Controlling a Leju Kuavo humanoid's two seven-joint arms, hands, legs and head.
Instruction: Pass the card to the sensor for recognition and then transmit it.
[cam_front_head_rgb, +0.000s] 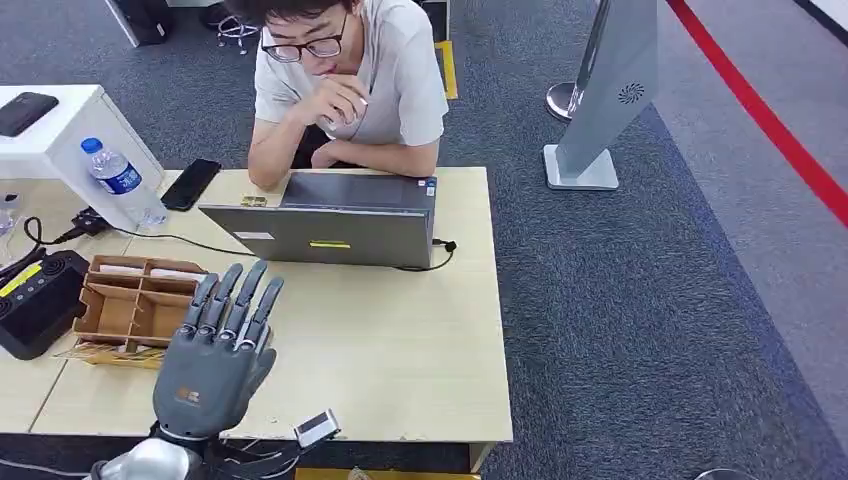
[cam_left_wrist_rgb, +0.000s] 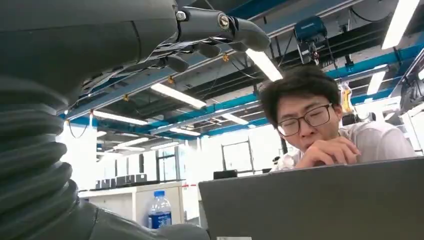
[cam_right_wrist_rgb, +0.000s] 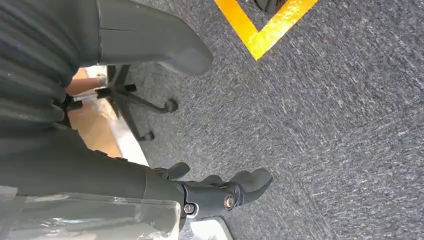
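The left hand (cam_front_head_rgb: 215, 350) is raised over the near part of the pale wooden bench (cam_front_head_rgb: 400, 350), palm away from the head camera, its fingers (cam_front_head_rgb: 245, 295) straight, spread and grasping nothing; their tips reach up toward the front edge of the grey laptop (cam_front_head_rgb: 330, 225). Just to the left of that hand sits a brown cardboard organiser (cam_front_head_rgb: 130, 305) with several compartments, pale cards (cam_front_head_rgb: 125, 269) lying in its far slots; which of these is the card for the task cannot be told. Left of the organiser, at the bench's edge, is a black device with a yellow stripe (cam_front_head_rgb: 35, 300), likely the sensor, and a black cable (cam_front_head_rgb: 150, 237) runs along the bench behind it. Farther back stand a water bottle with a blue label (cam_front_head_rgb: 122, 180) beside a white box (cam_front_head_rgb: 55, 140), and a black phone (cam_front_head_rgb: 191, 184) lies flat near the laptop's left corner. A person in a light shirt (cam_front_head_rgb: 350, 80) sits behind the laptop, leaning on the bench with one hand at the chin. In the right wrist view the right hand (cam_right_wrist_rgb: 220, 192) hangs over grey carpet (cam_right_wrist_rgb: 325, 125), its fingers loosely curled and grasping nothing, with a yellow floor marking (cam_right_wrist_rgb: 260, 30) and the wheeled base of a chair (cam_right_wrist_rgb: 140, 102) nearby
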